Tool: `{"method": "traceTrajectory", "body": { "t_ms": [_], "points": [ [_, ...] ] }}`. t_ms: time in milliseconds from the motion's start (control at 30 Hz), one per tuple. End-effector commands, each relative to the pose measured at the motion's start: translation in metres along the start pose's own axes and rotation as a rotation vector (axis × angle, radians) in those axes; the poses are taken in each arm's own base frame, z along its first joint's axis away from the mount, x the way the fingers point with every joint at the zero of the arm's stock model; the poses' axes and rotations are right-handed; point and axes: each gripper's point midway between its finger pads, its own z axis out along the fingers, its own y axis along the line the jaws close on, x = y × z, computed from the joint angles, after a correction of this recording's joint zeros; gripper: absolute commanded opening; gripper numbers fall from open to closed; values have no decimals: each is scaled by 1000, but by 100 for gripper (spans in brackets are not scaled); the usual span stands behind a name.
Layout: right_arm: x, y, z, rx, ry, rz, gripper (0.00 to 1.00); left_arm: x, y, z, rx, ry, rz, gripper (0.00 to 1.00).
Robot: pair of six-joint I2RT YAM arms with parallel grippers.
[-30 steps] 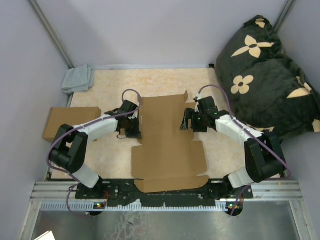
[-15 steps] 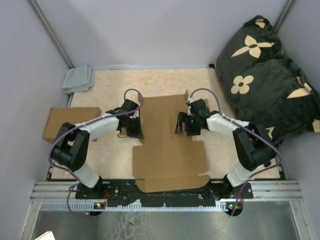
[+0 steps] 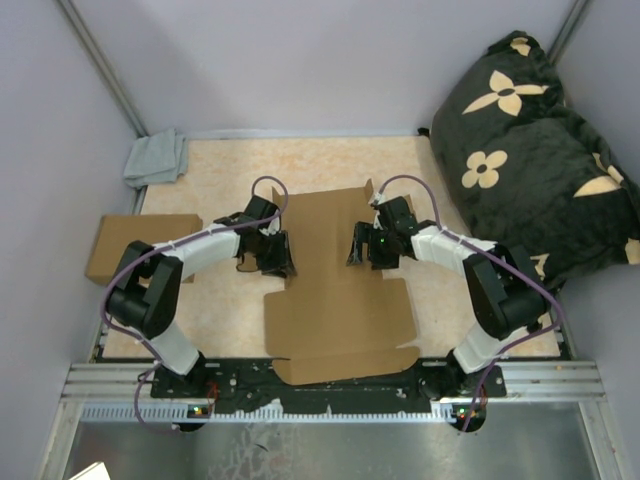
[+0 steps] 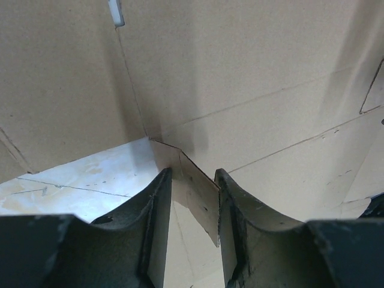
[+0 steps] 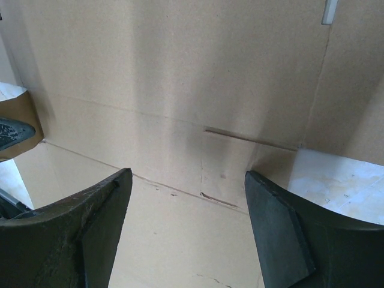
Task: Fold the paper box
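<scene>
The paper box [image 3: 338, 295] lies mostly flat and unfolded in the middle of the table, plain brown cardboard with creases and slits. At its left edge sits my left gripper [image 3: 277, 255]. In the left wrist view the left gripper [image 4: 195, 180] has its jaws a little apart, with a small raised side flap [image 4: 193, 191] standing between them and leaning on the right finger [image 4: 237, 210]. My right gripper [image 3: 362, 246] is at the box's right edge. Seen from the right wrist, the right gripper [image 5: 187, 183] stands wide open just above the cardboard panel [image 5: 180, 120], holding nothing.
A second flat brown cardboard box [image 3: 140, 243] lies at the left table edge. A grey cloth [image 3: 157, 158] is in the far left corner. A black pillow with cream flowers [image 3: 530, 140] fills the right side. A metal rail [image 3: 330, 385] runs along the near edge.
The left jaws have parted from the side flap that they were shut on. The right gripper has moved left onto the box's right edge.
</scene>
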Motion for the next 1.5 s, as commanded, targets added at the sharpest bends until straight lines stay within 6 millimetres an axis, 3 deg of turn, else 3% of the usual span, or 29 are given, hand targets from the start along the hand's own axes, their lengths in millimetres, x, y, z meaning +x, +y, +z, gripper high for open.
{"method": "traceTrajectory", "body": {
  "t_ms": [0,367,700,867,1067,1167,1300,1400,1467],
  "points": [
    [12,-11,11,52,25,-4,77,-13,-31,-1,118,-14,-1,41],
    [11,-11,12,51,27,-4,77,-20,-48,-16,168,-45,0,42],
    [13,-11,13,56,32,-7,76,-19,-49,-17,171,-49,0,42],
    [15,-12,15,60,37,-8,76,-21,-56,-26,206,-76,3,43],
    [17,-13,16,62,43,-7,76,-24,-63,-32,244,-92,11,55],
    [16,-13,16,67,41,-8,76,-22,-61,-30,233,-88,14,56],
    [18,-15,16,77,42,-9,76,-21,-49,-30,173,-98,8,50],
    [18,-18,16,89,43,-10,76,-24,-52,-47,181,-143,19,46],
    [18,-19,15,95,40,-12,76,-31,-59,-72,203,-216,39,45]
  ]
}}
